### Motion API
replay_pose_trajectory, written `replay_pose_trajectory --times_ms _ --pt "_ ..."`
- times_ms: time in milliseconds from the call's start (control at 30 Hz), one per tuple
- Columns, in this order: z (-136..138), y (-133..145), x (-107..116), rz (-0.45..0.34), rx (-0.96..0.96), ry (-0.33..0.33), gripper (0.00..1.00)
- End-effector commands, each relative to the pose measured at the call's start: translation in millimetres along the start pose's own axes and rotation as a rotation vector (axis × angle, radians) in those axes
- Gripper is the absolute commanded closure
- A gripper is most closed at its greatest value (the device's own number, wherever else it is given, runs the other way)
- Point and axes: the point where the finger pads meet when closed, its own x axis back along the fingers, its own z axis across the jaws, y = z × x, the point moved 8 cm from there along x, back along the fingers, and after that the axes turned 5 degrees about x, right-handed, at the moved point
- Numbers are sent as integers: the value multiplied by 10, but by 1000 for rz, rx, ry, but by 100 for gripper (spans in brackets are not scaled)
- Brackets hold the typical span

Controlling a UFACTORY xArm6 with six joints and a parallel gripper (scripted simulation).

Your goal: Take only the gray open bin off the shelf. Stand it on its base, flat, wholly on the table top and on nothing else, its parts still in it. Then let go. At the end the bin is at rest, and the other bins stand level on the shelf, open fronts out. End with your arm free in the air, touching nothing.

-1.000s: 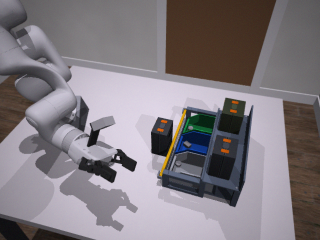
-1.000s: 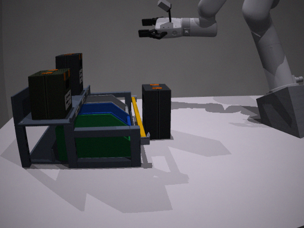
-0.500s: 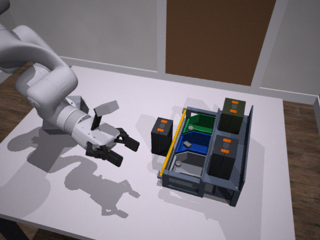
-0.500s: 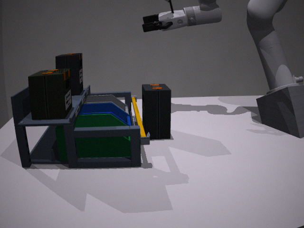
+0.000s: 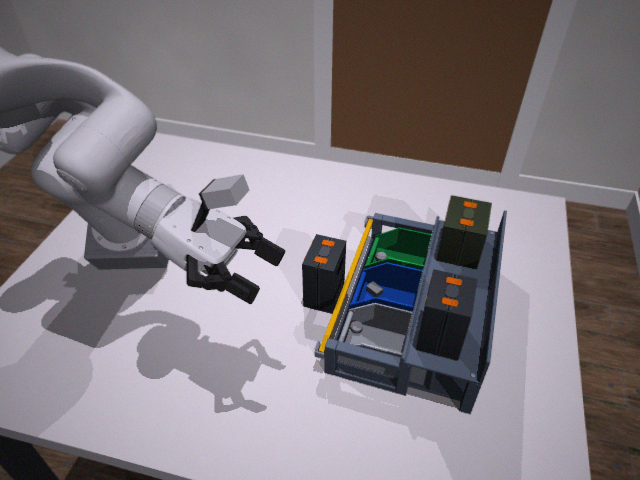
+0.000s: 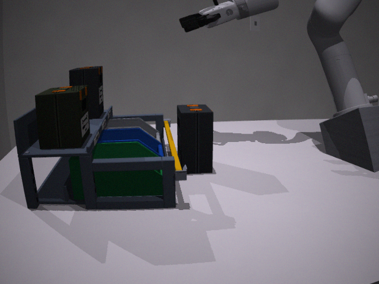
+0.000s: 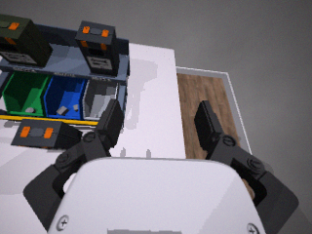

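Note:
The gray open bin (image 5: 379, 328) (image 7: 99, 99) stands in the shelf (image 5: 361, 367) (image 6: 131, 203), at the end nearest the top camera, with a round part (image 5: 356, 326) in it. The blue bin (image 5: 395, 284) (image 6: 122, 134) (image 7: 63, 97) is beside it, and the green bin (image 5: 408, 248) (image 6: 128, 183) (image 7: 26, 93) is at the far end. All open toward the yellow bar (image 5: 345, 289) (image 6: 173, 147). My gripper (image 5: 263, 271) (image 7: 158, 109) is open and empty. It hangs high above the table, on the robot's side of the shelf, away from the gray bin.
A dark case (image 5: 323, 273) (image 6: 195, 140) (image 7: 44, 134) stands on the table close before the yellow bar. A black case (image 5: 447, 315) (image 7: 98, 49) stands on the upper deck behind the gray bin. An olive case (image 5: 464, 232) (image 6: 61, 119) stands on the deck behind the green bin.

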Motion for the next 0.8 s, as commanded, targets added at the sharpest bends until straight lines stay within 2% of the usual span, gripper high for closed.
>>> replay_pose_trajectory --times_ms 0,100,267,667,700,767 --pt "-2 -36 2 -36 -7 6 0" --pt "-2 -36 2 -36 -7 6 0" --pt "-335 -337 127 -142 -126 -109 0" --pt "-335 -337 127 -142 -126 -109 0" --pt "-396 -363 152 -118 -130 -133 0" --pt "-577 -461 207 -130 -128 -121 0"
